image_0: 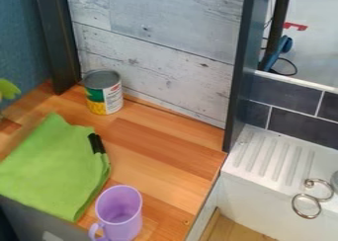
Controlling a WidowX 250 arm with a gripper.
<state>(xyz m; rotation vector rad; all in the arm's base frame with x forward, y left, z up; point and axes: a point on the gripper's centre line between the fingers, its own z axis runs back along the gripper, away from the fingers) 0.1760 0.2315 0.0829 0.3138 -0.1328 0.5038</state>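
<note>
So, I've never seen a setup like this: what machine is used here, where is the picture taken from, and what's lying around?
The machine is a single black robot arm with a two-finger gripper. A fixed camera looks down at a slant on the play kitchen. On the wooden counter lies a bright green cloth, with a small black piece at its edge that I can't identify. Behind it stands a green, yellow and white can; nearer the camera is a light purple mug.
</note>
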